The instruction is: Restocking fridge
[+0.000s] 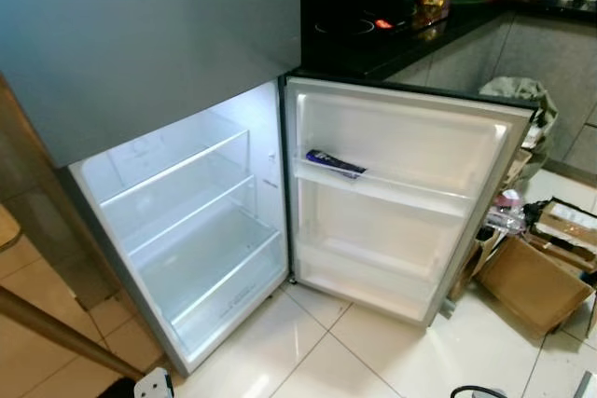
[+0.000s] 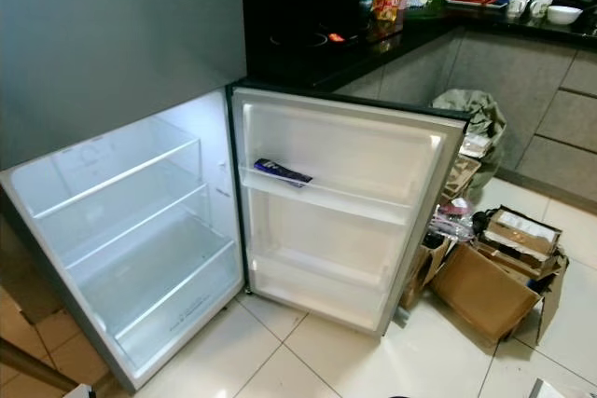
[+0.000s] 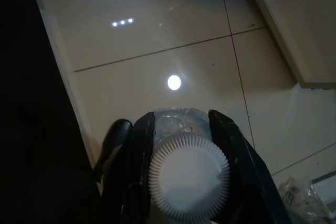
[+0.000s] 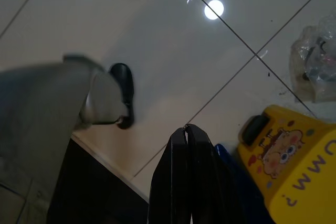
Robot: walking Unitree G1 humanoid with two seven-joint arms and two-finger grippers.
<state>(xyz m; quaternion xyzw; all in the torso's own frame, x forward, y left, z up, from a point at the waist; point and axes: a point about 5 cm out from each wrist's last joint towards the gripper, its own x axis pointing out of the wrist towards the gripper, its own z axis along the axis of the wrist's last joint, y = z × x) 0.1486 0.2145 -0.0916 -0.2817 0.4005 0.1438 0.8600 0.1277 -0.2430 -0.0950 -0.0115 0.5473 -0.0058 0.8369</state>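
Fridge (image 1: 187, 221) open, shelves bare — door (image 1: 401, 193) swung wide, a dark flat packet (image 1: 334, 164) on its upper rack. Left pincer (image 3: 181, 124) clamped on a clear bottle with ribbed white cap (image 3: 188, 176), low over the tiled floor (image 3: 157, 45). Right pincer (image 4: 185, 132) closed on nothing — beside a yellow cartoon-printed pack (image 4: 286, 161).
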